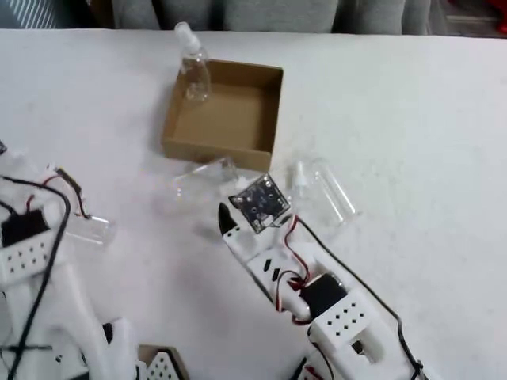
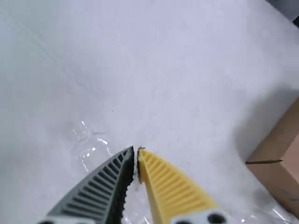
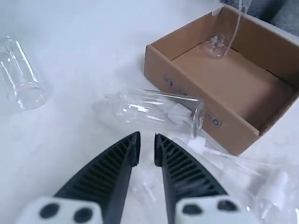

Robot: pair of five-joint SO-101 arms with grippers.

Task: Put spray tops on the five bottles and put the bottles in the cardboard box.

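The cardboard box point(image 1: 255, 146) sits open at the table's middle back, with one clear bottle point(image 1: 192, 67) with a spray top standing in its far left corner. A second clear bottle point(image 3: 149, 108) lies on its side just before the box's front wall. My right gripper point(image 3: 146, 142) hovers a little short of it, open by a narrow gap with nothing between the black fingers. A third bottle point(image 1: 331, 190) with a white spray top lies right of that gripper. Another clear bottle point(image 2: 91, 145) lies beside my left gripper point(image 2: 137, 154), whose grey and yellow fingertips touch, shut on nothing.
The left arm point(image 1: 32, 237) with its cables fills the table's near left corner. The right arm point(image 1: 317, 293) stretches from the front edge toward the box. Small clear parts point(image 3: 145, 189) lie under the right gripper. White table spreads bare at the right and far left.
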